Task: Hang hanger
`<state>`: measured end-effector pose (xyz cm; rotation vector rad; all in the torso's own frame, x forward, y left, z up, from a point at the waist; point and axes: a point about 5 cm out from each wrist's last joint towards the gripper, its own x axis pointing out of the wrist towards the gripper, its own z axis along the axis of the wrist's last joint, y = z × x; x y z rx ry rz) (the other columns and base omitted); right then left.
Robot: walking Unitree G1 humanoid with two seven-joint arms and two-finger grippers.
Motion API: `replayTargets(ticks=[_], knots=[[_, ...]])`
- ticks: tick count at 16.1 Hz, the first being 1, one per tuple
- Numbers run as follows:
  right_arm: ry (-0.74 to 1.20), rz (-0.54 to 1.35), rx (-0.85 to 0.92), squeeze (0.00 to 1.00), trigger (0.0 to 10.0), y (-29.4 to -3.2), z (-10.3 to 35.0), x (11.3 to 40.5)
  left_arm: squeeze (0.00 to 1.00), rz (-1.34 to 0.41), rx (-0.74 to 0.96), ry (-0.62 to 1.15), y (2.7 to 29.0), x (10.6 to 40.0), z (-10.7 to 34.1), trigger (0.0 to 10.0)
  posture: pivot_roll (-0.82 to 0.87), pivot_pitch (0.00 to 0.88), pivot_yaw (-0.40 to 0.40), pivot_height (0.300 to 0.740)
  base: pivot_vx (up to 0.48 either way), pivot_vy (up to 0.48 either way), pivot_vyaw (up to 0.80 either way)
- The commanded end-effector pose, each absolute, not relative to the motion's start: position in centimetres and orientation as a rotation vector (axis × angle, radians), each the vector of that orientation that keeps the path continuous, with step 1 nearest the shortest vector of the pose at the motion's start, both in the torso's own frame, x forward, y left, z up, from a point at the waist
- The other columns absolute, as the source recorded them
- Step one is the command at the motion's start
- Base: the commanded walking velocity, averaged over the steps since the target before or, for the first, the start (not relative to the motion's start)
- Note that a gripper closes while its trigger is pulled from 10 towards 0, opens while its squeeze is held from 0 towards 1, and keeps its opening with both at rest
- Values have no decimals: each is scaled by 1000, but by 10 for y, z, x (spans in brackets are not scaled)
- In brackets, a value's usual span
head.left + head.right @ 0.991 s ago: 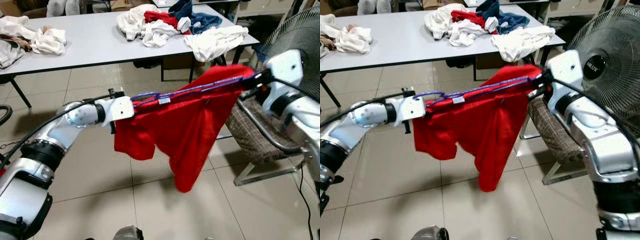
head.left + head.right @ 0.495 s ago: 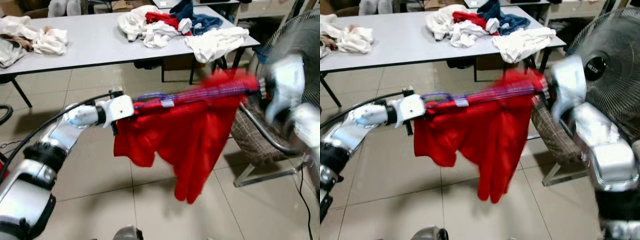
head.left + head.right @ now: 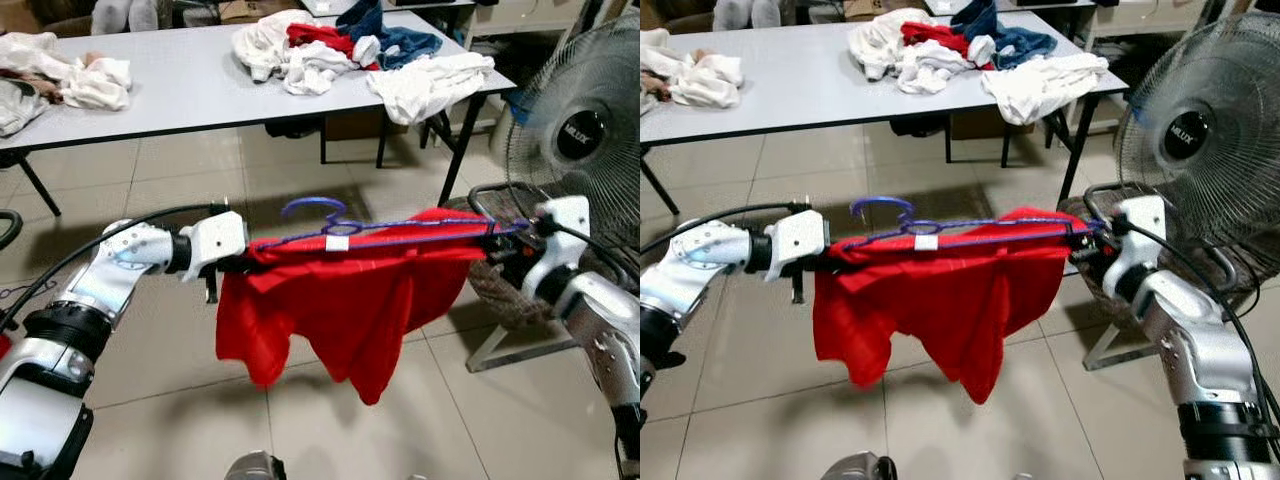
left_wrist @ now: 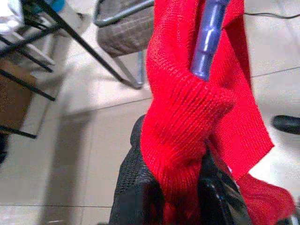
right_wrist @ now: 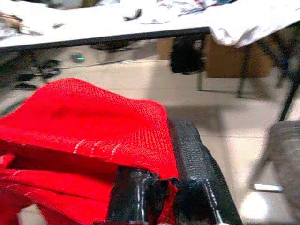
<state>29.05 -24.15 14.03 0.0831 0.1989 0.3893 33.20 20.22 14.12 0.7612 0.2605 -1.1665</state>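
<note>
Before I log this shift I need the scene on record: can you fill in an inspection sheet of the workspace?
Surface: tiled floor; grey table behind.
Job's things: purple hanger with only its left end in red shirt, held level between both arms.
Clutter: heaps of clothes on the table.
Grippers: left gripper and right gripper each shut on the red shirt at the hanger's ends.
Cables: black cable along the left arm.
Surroundings: fan, chair on the right.

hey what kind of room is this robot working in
Probably a workroom or lab set up for laundry practice rather than a lived-in home: a long grey folding table heaped with loose clothes, a standing fan by a metal-framed chair, and a bare tiled floor.
</note>
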Motion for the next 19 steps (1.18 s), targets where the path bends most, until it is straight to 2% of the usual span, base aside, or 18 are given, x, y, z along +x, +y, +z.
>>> replayTargets(ticks=[1,2,3,8,12,15,17,19], knots=[[151,151,55,0,10000,-302,153,278,0,-978,754,479,268,321,139,0,19,0,38,740,0,0,0],[152,159,53,0,10000,-304,151,277,0,-976,756,483,269,322,140,0,18,0,39,740,0,0,0],[122,166,62,1000,10000,-305,154,275,0,-973,751,490,270,323,141,0,18,0,42,740,0,0,0],[70,232,66,1000,10000,-309,161,267,0,-946,706,469,262,331,146,0,14,0,47,740,0,0,0],[22,333,116,1000,10000,-295,166,262,0,-974,598,404,246,338,153,0,7,0,51,740,0,0,0],[118,380,130,1000,10000,-271,146,264,0,-1042,448,298,216,342,165,0,10,0,49,740,0,0,0],[171,336,155,1000,10000,-255,128,272,0,-1096,367,237,191,342,169,0,11,0,50,740,0,0,0],[169,332,175,1000,10000,-248,123,276,0,-1111,345,215,181,342,171,0,12,0,51,740,0,0,0]])
